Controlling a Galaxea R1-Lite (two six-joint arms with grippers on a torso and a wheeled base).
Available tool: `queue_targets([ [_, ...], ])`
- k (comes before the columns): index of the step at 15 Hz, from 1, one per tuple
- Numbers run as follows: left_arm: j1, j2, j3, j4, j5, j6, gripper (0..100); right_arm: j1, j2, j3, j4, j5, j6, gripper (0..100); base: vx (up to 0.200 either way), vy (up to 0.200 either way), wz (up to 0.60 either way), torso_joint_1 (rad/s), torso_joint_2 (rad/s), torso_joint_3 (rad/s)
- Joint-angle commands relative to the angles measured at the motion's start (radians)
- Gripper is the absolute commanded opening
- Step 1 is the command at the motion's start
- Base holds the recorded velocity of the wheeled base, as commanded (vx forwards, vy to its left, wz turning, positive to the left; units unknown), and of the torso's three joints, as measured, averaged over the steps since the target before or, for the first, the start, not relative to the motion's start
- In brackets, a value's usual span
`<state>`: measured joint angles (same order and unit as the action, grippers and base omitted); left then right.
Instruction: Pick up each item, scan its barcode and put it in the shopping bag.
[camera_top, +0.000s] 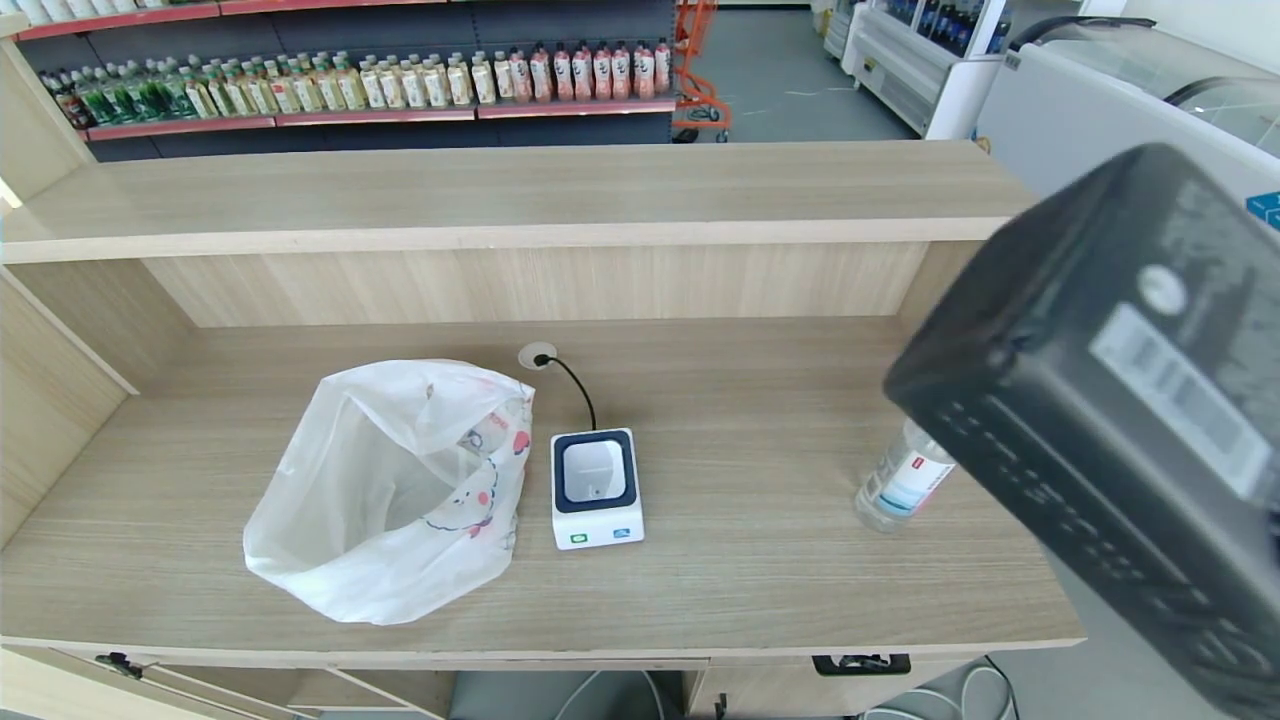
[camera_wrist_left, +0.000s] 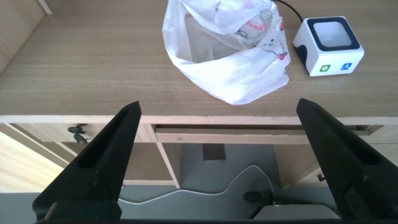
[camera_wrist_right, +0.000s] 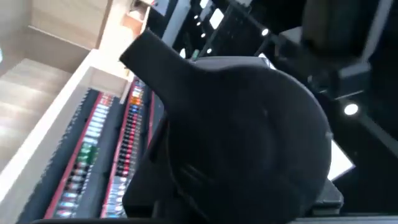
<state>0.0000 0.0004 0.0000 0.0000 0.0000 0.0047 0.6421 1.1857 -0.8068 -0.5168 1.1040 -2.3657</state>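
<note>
A white plastic shopping bag (camera_top: 390, 490) lies open on the wooden counter (camera_top: 740, 560), left of centre. Just right of it stands a small white barcode scanner (camera_top: 595, 487) with a dark window and a black cable. A clear water bottle (camera_top: 900, 480) with a white and blue label stands at the counter's right. A bulky black item in my right gripper (camera_top: 1120, 400) hangs high in front of the bottle and hides its top. My left gripper (camera_wrist_left: 219, 109) is open and holds nothing. It hovers off the counter's front edge, facing the bag (camera_wrist_left: 230, 50) and the scanner (camera_wrist_left: 329, 43).
The counter has a raised wooden back ledge (camera_top: 500, 200) and a side wall on the left. A cable hole (camera_top: 537, 356) sits behind the scanner. Shop shelves with bottles (camera_top: 360, 80) and freezers (camera_top: 1100, 90) stand beyond the counter.
</note>
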Motion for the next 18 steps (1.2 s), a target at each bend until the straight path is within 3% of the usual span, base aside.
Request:
queue_targets([
  [1,0.0,0.0,0.0,0.0,0.0,0.0,100,0.011,-0.049,0.021,0.006,0.028,-0.038,0,0.0,0.0,0.0,0.0,0.0,0.0],
  [5,0.0,0.0,0.0,0.0,0.0,0.0,100,0.005,-0.071,0.06,0.018,0.037,-0.093,0,0.0,0.0,0.0,0.0,0.0,0.0],
  [9,0.0,0.0,0.0,0.0,0.0,0.0,100,-0.013,-0.106,0.061,0.307,0.043,-0.248,0,0.0,0.0,0.0,0.0,0.0,0.0],
  [11,0.0,0.0,0.0,0.0,0.0,0.0,100,-0.03,-0.124,0.058,0.376,0.045,-0.282,0,0.0,0.0,0.0,0.0,0.0,0.0],
  [18,0.0,0.0,0.0,0.0,0.0,0.0,100,-0.048,-0.127,0.043,0.382,0.043,-0.276,0,0.0,0.0,0.0,0.0,0.0,0.0],
])
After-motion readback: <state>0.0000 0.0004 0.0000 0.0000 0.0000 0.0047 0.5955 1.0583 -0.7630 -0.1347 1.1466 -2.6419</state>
